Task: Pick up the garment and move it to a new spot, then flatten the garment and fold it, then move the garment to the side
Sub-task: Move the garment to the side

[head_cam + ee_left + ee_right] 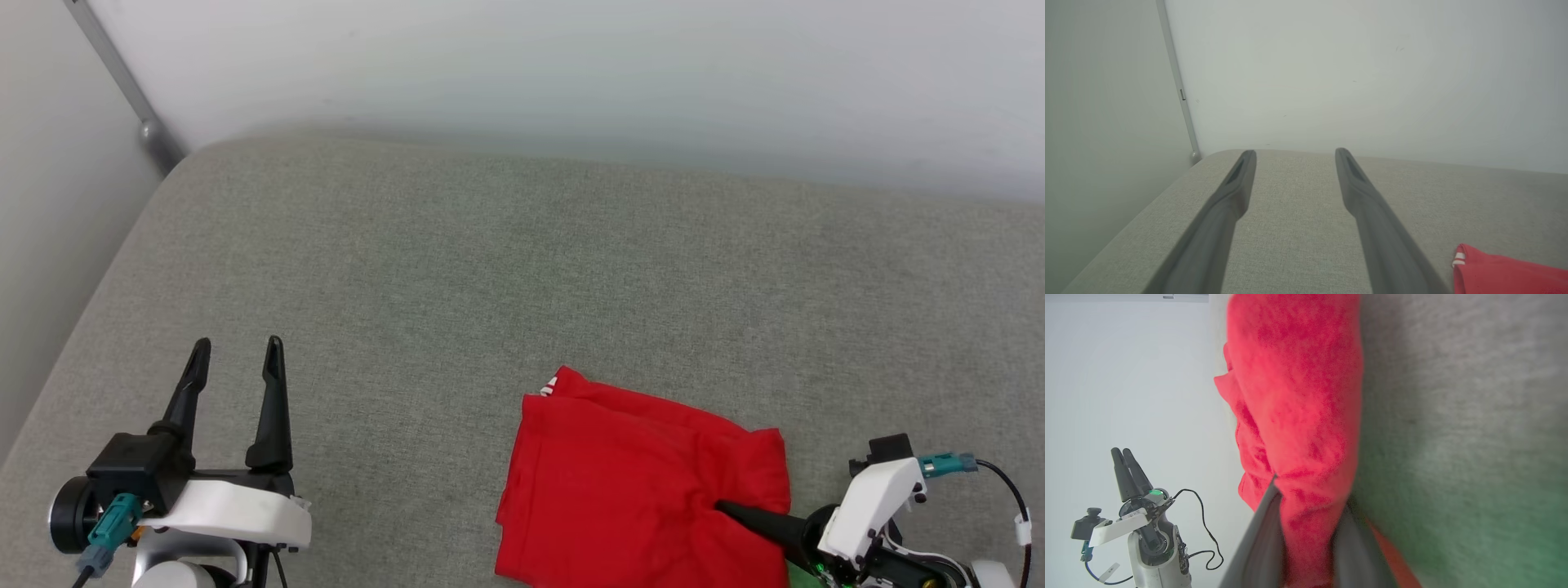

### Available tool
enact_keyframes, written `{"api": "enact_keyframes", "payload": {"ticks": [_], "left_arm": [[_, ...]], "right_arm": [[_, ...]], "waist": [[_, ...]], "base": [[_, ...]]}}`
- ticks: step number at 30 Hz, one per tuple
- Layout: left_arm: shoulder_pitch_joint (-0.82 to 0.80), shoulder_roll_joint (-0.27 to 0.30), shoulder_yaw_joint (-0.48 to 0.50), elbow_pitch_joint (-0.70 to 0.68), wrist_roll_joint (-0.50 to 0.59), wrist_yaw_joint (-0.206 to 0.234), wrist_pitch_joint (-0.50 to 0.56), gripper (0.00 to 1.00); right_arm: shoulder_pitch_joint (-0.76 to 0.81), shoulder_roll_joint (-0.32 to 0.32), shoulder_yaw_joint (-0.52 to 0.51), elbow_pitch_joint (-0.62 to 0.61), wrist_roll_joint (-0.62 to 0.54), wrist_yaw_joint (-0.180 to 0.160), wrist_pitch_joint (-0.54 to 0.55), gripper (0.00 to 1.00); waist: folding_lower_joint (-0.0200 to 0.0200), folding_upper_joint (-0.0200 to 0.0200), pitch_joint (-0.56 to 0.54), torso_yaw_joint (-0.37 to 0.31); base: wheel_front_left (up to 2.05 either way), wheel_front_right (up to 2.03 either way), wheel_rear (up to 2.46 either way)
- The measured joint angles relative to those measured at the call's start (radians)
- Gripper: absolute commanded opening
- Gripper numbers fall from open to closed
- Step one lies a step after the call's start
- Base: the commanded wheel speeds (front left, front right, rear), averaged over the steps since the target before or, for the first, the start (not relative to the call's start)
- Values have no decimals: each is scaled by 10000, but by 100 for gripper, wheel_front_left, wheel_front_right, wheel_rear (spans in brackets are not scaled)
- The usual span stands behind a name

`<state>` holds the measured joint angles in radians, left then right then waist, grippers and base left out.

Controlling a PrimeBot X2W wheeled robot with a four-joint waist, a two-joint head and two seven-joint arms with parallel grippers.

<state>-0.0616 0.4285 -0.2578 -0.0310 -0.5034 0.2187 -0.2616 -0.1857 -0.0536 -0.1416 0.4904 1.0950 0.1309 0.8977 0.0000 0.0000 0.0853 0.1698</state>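
Grey fabric cushion (408, 286) — pale wall (571, 65) behind.

Your right gripper (1310, 506) has one dark jaw on each side of the red shirt (1294, 375). A fold of the shirt is squeezed between them. The shirt lies on the gray surface (1453, 416). Down in the corner you can see the left gripper (1122, 454) in front of a white wall (1106, 375).

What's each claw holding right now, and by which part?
Right claw pinches the folded red garment by its right-hand edge, fabric bunched between its fingers. Left claw is open above the grey surface, holding nothing.
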Motion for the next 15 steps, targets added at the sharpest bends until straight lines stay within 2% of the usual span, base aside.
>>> {"api": "enact_keyframes", "payload": {"ticks": [4,8,15], "left_arm": [[61,-6,-119,-8,96,-46,-12,100],[130,4,-222,-33,134,-71,-12,100],[241,-50,-330,-199,105,-81,19,100]], "right_arm": [[28,-222,458,-173,-383,0,-349,0],[38,-671,1135,-842,-1012,0,-1095,0],[73,-2098,2080,-1175,-3584,0,-2222,0]], "waist": [[0,0,-188,-49],[0,0,-380,-243],[0,0,-628,-933]], "base": [[0,0,0],[0,0,0],[0,0,0]]}}
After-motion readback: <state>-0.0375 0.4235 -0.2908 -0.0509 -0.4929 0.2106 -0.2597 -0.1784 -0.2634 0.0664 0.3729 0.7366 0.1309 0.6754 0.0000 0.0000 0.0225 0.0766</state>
